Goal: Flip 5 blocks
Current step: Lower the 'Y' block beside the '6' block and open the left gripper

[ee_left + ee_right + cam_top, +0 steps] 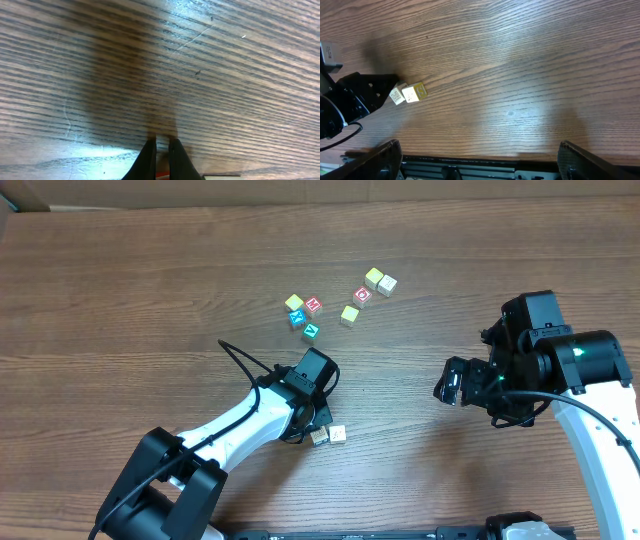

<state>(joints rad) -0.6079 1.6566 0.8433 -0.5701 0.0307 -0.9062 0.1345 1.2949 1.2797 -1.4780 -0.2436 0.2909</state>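
Wood table (100,300) — left pincer (161,144) closed near two blocks (338,434); right pincer (479,146) spread wide.

Overhead view looks straight down on the wooden surface (120,300); left wrist view hovers close, showing bare wood just beyond its jaws; right wrist view sits higher, sharing with overhead two blocks (414,93) ahead-left of its jaws.

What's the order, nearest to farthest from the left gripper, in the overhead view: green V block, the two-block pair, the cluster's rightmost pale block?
1. Two-block pair, right beside the left gripper, on the robot's side of the table.
2. Green V block, at the cluster's near edge.
3. Rightmost pale block, at the cluster's far right corner.
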